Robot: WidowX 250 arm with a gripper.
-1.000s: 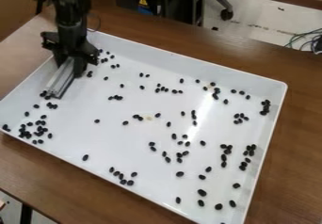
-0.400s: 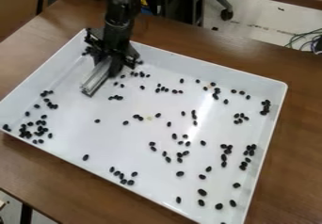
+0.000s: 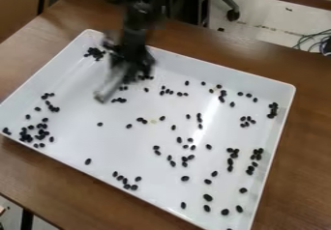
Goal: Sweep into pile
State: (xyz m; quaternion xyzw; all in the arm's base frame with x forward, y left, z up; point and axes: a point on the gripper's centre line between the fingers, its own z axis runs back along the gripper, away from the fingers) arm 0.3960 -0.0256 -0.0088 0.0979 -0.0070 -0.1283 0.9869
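Camera view: A pale bar (image 3: 111,85), apparently clamped in the robot's closed jaws so far as the view allows, slants down and left from the jaws over a white tray (image 3: 194,64). Black beans (image 3: 119,100) lie just to the right of its lower end; a bean cluster (image 3: 95,53) sits to its upper left, near the tray's corner. A sweep broadside to the bar's long axis, toward the upper left, would likely bring strays into that cluster.
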